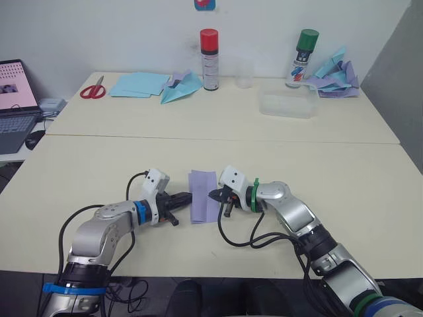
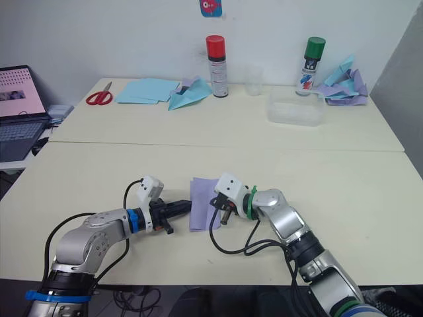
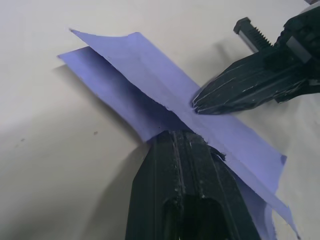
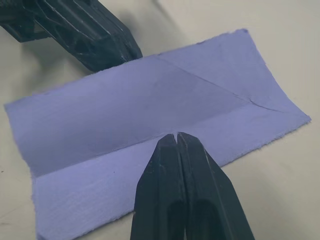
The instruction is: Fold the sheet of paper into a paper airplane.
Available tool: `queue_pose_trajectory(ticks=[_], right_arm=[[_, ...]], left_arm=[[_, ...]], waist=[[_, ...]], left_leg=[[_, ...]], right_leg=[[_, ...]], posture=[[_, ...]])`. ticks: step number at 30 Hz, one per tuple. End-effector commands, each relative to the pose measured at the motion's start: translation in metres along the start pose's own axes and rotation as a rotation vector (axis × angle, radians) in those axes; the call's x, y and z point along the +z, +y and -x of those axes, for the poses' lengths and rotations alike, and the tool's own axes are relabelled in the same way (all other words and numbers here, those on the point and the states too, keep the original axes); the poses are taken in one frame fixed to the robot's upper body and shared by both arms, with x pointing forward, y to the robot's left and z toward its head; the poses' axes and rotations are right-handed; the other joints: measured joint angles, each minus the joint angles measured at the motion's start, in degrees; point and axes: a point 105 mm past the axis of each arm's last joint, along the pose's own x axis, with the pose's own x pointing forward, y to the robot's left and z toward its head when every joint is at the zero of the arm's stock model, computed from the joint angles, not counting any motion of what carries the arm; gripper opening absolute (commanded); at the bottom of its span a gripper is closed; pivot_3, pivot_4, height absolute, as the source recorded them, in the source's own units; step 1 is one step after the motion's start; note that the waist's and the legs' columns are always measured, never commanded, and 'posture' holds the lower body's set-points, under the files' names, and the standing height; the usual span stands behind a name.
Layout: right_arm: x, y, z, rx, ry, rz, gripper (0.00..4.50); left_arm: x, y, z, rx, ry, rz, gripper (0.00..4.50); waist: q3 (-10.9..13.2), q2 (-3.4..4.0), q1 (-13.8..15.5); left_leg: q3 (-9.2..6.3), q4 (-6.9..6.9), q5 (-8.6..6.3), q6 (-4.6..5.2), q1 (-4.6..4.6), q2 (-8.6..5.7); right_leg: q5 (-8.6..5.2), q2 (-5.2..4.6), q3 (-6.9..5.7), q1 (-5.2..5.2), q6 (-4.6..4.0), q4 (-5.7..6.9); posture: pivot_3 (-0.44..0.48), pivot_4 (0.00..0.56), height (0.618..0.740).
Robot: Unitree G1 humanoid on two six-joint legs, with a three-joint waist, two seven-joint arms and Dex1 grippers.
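At table centre, sheet of paper (image 1: 202, 195) lies half-folded; left gripper (image 1: 185, 197) at 9 o'clock, right gripper (image 1: 215, 195) at 3, both closed, empty. You press crease flat, slide along fold.

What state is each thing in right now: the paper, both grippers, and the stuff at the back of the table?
sheet of paper: folded in half lengthwise, flat on the table, diagonal creases showing.
left gripper: shut, tip on the paper's left edge.
right gripper: shut, tip pressing on the paper.
red-capped spray can: upright, capped.
green-capped spray can: upright, capped.
scissors: closed, lying flat.
teal paper plane: folded.
laptop: open, screen lit.
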Motion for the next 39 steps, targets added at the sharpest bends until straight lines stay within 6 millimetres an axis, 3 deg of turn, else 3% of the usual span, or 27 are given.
queue_pose_trajectory(ticks=[1,5,8,12,15,19,26,30,39], right_arm=[[-0.01,-0.004,0.005,-0.038,0.03,-0.053,0.04],[-0.006,-0.004,0.01,-0.038,0.023,-0.074,0.04],[0.002,-0.006,0.02,-0.028,0.004,-0.12,0.59],[0.014,-0.008,0.036,-0.023,-0.019,-0.201,2.01],[0.034,-0.002,0.049,0.041,-0.061,-0.368,3.07],[0.052,0.003,0.054,0.1,-0.088,-0.59,3.07],[0.055,0.002,0.045,0.101,-0.059,-0.889,3.07],[0.05,-0.004,0.042,0.062,-0.033,-0.948,3.07],[0.05,-0.01,0.037,0.03,-0.027,-1.002,3.07]], left_arm=[[0.012,-0.008,-0.007,-0.04,-0.034,-0.046,0.0],[0.015,-0.011,-0.014,-0.05,-0.038,-0.066,0.0],[0.021,-0.013,-0.019,-0.051,-0.056,-0.085,0.0],[0.025,-0.014,-0.02,-0.054,-0.066,-0.098,0.0],[0.027,-0.015,-0.021,-0.057,-0.071,-0.107,0.0],[0.03,-0.017,-0.023,-0.066,-0.08,-0.116,0.0],[0.035,-0.023,-0.03,-0.091,-0.087,-0.14,0.0],[0.037,-0.027,-0.031,-0.107,-0.095,-0.15,0.0],[0.037,-0.036,-0.032,-0.144,-0.106,-0.155,0.0]], waist=[[0.0,0.0,0.0],[0.0,-0.01,0.0],[0.1,-0.05,0.1],[0.2,-0.09,0.0],[0.3,-0.1,0.0],[0.3,-0.08,-0.2],[0.3,-0.08,-0.1],[0.3,-0.07,-0.1],[0.3,-0.07,-0.1]], left_leg=[[-0.01,0.0,0.0,0.0,-0.01,0.0],[0.02,0.0,0.0,0.0,-0.03,-0.03],[0.01,0.01,0.0,0.0,-0.06,-0.04],[0.01,0.0,0.0,0.0,-0.08,-0.02],[-0.01,-0.02,0.0,0.0,-0.11,0.01],[-0.02,-0.06,0.0,0.0,-0.12,0.04],[-0.01,-0.07,0.0,0.0,-0.24,-0.02],[0.01,0.07,0.01,0.0,-0.97,-0.03],[0.0,0.0,0.0,0.0,-1.06,-0.02]], right_leg=[[0.0,0.0,-0.01,0.0,0.0,0.0],[0.0,-0.01,0.01,0.0,0.0,-0.02],[0.0,-0.02,0.0,-0.01,0.0,-0.03],[0.0,-0.01,0.01,-0.04,0.0,-0.04],[0.0,0.01,-0.01,-0.08,0.0,-0.03],[0.0,0.03,-0.01,-0.11,0.0,-0.02],[0.0,0.01,-0.01,-0.22,-0.01,-0.03],[0.08,0.01,0.01,-0.96,0.06,0.06],[0.22,0.07,-0.04,-1.03,-0.17,0.03]], posture=[[0.0,0.15,0.74],[0.0,0.15,0.74],[0.0,0.15,0.74],[0.0,0.15,0.74],[0.0,0.15,0.74],[0.0,0.15,0.74],[0.0,0.15,0.74],[0.0,0.15,0.74],[0.0,0.15,0.74]])
